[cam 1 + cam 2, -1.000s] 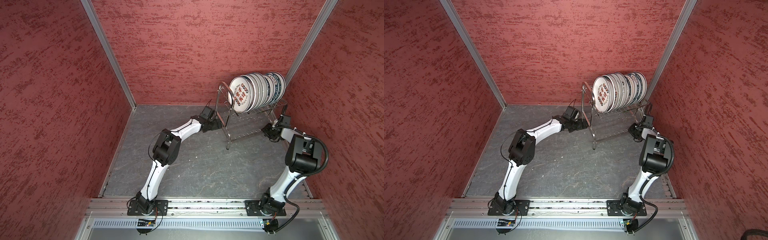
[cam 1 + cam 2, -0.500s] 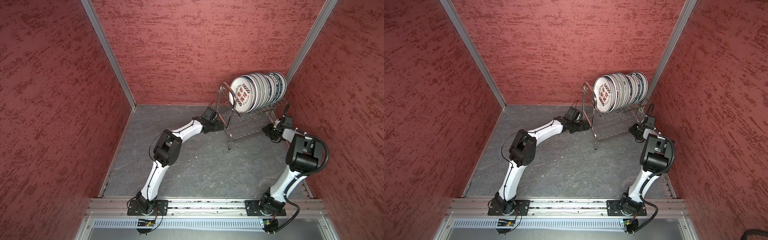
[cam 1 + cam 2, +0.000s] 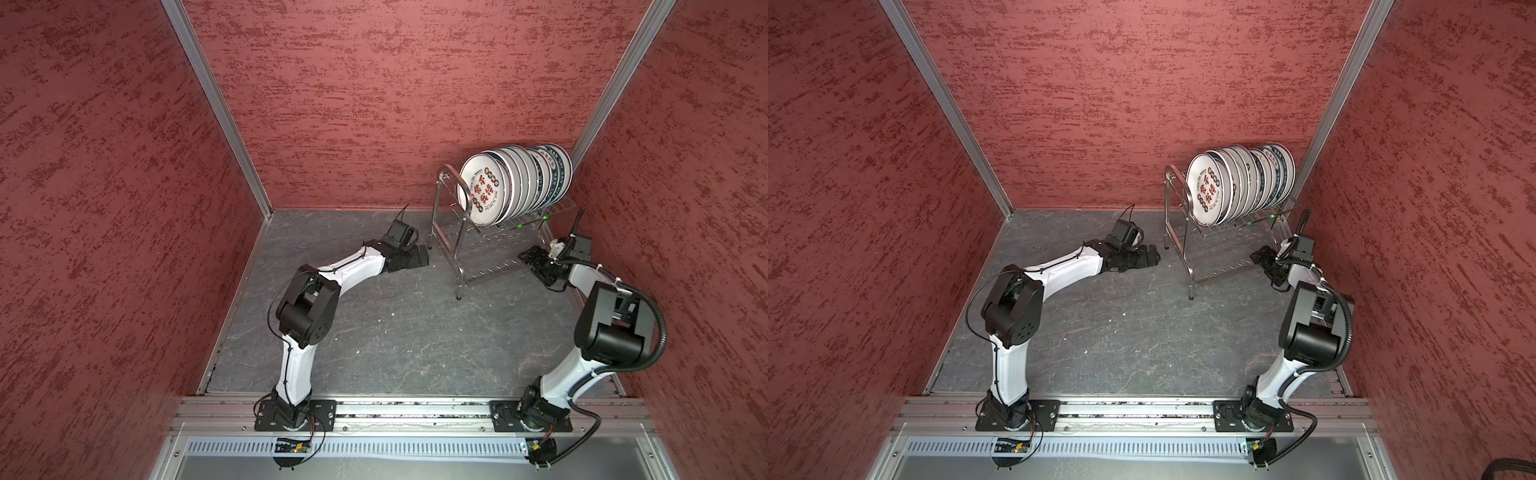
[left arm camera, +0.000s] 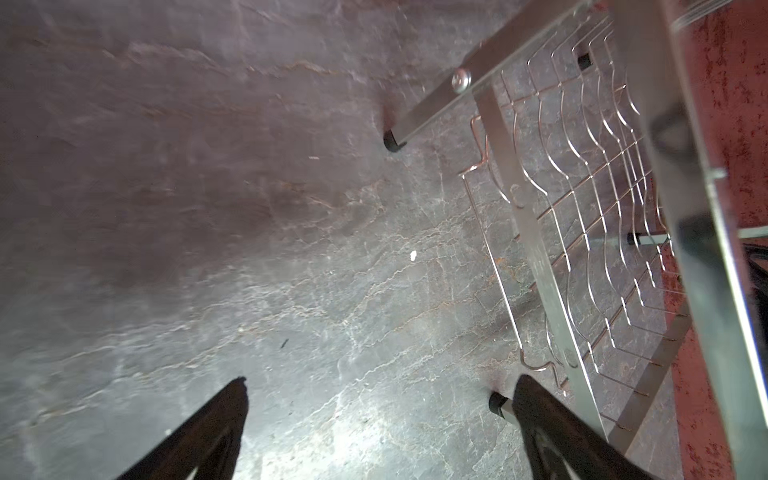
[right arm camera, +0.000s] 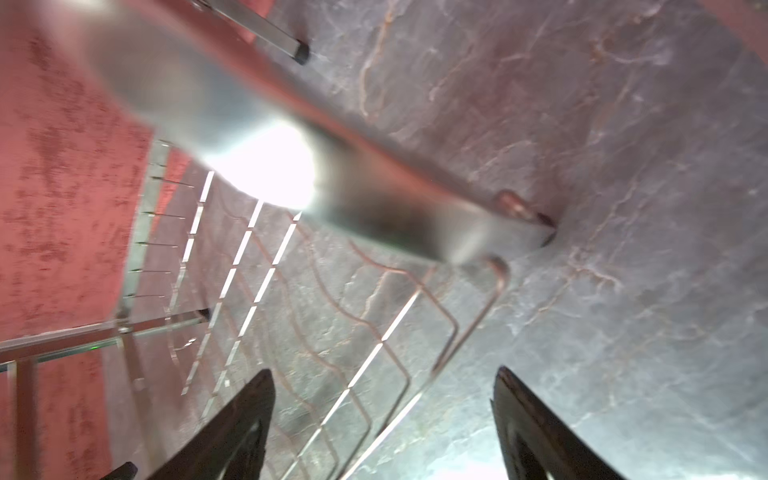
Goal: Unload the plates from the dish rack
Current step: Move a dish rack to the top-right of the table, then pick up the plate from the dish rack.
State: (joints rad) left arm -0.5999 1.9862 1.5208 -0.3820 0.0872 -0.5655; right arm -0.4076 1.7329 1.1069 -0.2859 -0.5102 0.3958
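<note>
On the slate floor (image 3: 415, 340), left gripper (image 3: 420, 257) and right gripper (image 3: 528, 254), both released and empty, flanked the dish rack (image 3: 494, 272) holding plates (image 3: 484, 195).

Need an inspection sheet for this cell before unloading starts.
Surface: dark stone-look tabletop.
Job's things: plates stand on edge, rowed on the upper tier of the dish rack; lower tier empty.
Clutter: small white specks only.
Grippers: left gripper open, empty, by one rack end; right gripper open, empty, by the opposite end.
Cables: black hose loops off right arm; thin cable along left arm.
Surroundings: red textured walls; aluminium rail in front.
</note>
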